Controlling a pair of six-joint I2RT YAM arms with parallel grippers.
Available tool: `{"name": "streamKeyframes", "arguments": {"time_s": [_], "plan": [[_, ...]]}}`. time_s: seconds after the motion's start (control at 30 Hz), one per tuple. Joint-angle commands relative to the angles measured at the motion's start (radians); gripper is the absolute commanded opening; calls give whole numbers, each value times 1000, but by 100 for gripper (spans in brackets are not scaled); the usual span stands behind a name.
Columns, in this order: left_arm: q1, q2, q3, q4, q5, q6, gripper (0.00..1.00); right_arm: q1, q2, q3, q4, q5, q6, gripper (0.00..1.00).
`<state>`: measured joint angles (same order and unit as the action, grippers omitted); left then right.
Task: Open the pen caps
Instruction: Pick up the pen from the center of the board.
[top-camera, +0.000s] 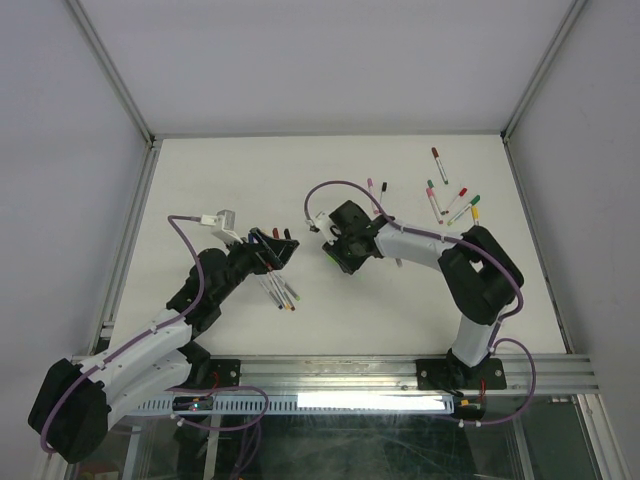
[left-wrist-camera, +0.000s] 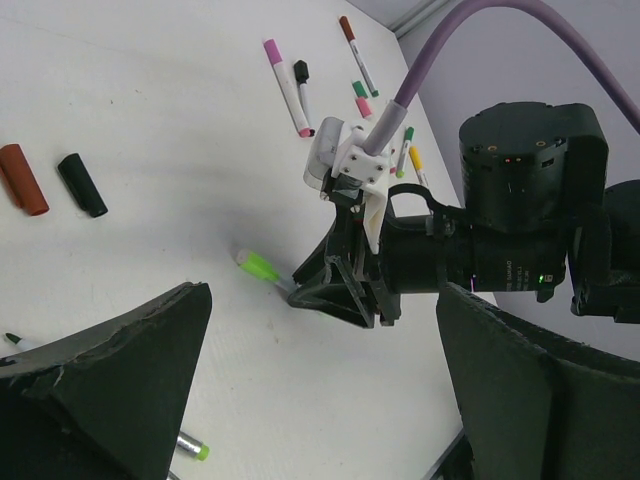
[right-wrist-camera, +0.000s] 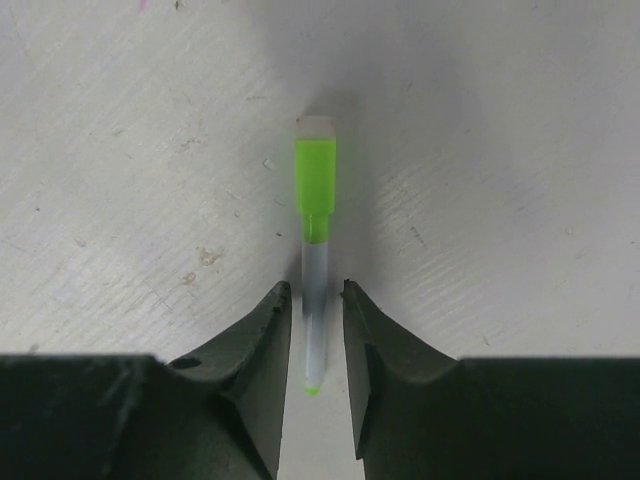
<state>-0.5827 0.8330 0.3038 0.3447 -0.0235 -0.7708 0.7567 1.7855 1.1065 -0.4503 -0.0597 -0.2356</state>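
Ok, lime pen cap (right-wrist-camera: 315, 190): stubby, seated on grey barrel (right-wrist-camera: 315, 262), 12 o'clock of right gripper (right-wrist-camera: 317, 300). Fingers narrowly apart astride barrel, not touching. Top view hides it; left gripper (top-camera: 283, 248) wide, empty.

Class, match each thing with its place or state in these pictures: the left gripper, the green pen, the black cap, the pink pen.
Things:
1. left gripper
2. green pen
3. black cap
4. pink pen

Places or states:
A. lying beside the dark red cap
B. barrel between the fingers of the right gripper
C. wide open
D. lying beside a black-capped pen

Pairs: 1-C, 2-B, 3-A, 4-D
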Motion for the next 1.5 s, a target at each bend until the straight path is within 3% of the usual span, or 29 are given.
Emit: {"name": "streamKeyframes", "arguments": {"time_s": [0.0, 0.37, 1.1, 1.47], "plan": [[-2, -4, -3, 66, 14, -7, 99, 13, 31, 21, -14, 57, -28, 28], [-3, 18, -14, 106, 41, -22, 99, 6, 21, 34, -34, 38, -23, 0], [-10, 207, -92, 398, 130, -195, 95, -88, -98, -7, 22, -163, 6, 0], [-89, 378, -70, 519, 69, -263, 93, -150, -108, -10, 24, -318, 53, 0]]}}
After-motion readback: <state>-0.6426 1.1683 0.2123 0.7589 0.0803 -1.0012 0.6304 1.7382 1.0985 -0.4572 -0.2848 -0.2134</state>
